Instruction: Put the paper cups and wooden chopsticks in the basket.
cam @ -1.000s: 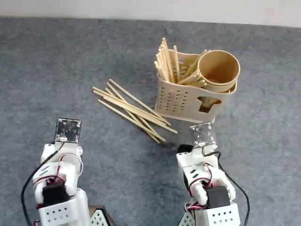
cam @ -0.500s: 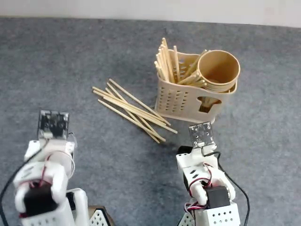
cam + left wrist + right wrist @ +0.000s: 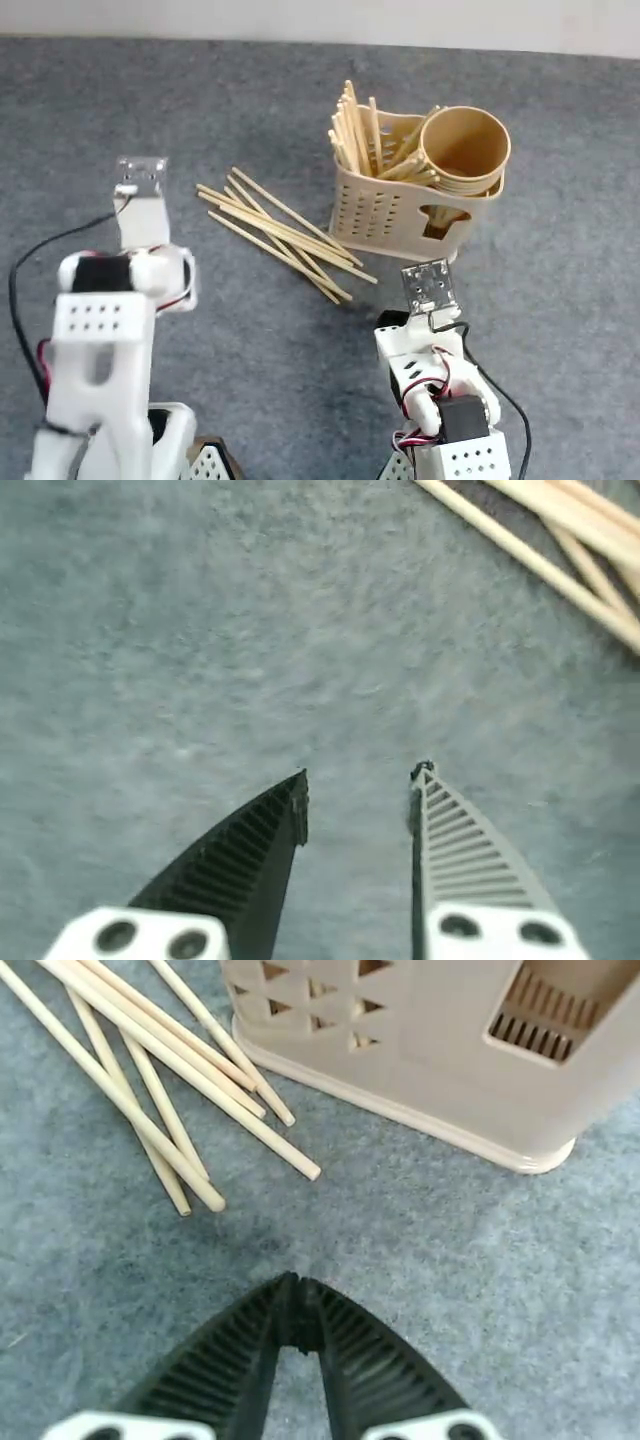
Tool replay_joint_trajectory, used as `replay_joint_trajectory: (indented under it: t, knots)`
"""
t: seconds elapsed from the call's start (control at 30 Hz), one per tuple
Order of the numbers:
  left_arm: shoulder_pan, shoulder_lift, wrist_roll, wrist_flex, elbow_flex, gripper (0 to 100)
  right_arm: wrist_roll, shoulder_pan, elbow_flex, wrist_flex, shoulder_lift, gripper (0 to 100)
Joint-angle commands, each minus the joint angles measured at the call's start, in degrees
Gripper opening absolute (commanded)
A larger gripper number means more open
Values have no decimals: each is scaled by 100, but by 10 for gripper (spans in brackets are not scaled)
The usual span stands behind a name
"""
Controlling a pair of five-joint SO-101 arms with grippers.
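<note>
Several loose wooden chopsticks (image 3: 280,235) lie crossed on the grey carpet, left of the beige basket (image 3: 390,210). In the basket stand more chopsticks (image 3: 355,130) and stacked paper cups (image 3: 465,150). My left arm (image 3: 140,210) stretches forward, its tip just left of the loose chopsticks. In the left wrist view my left gripper (image 3: 360,780) hangs open over bare carpet, with chopsticks (image 3: 540,550) off to one side. My right gripper (image 3: 296,1312) is shut and holds nothing. It sits low in front of the basket (image 3: 430,1050), near the chopstick ends (image 3: 170,1100).
Grey carpet covers the whole table, with open room left of the chopsticks and behind the basket. The right arm's gripper (image 3: 440,400) stands close in front of the basket. A pale wall edge runs along the far side.
My left arm has risen and swung forward from its folded pose at the front, ending beside the left ends of the loose chopsticks. The right arm, basket and chopsticks have not moved.
</note>
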Motion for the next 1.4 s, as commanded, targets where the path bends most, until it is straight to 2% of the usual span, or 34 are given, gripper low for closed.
replay_joint_trajectory:
  t: [0.0, 0.13, 0.3, 0.43, 0.87, 1.37]
  knots:
    - [409, 655, 993, -360, -611, 176, -18, -13, 884, 31, -92, 5]
    - [488, 1086, 1644, -1046, -637, 176, -18, -13, 884, 31, -92, 5]
    - [637, 1569, 2084, -1785, -637, 176, -18, 13, 884, 31, -92, 5]
    - [998, 1982, 2295, -2163, -646, 175, -18, 251, 884, -13, -92, 5]
    - [1789, 3204, 2611, -3464, -664, 172, -18, 259, 884, -22, -92, 5]
    - [1763, 5297, 2620, -3543, -2026, 164, -18, 259, 884, -22, -92, 5]
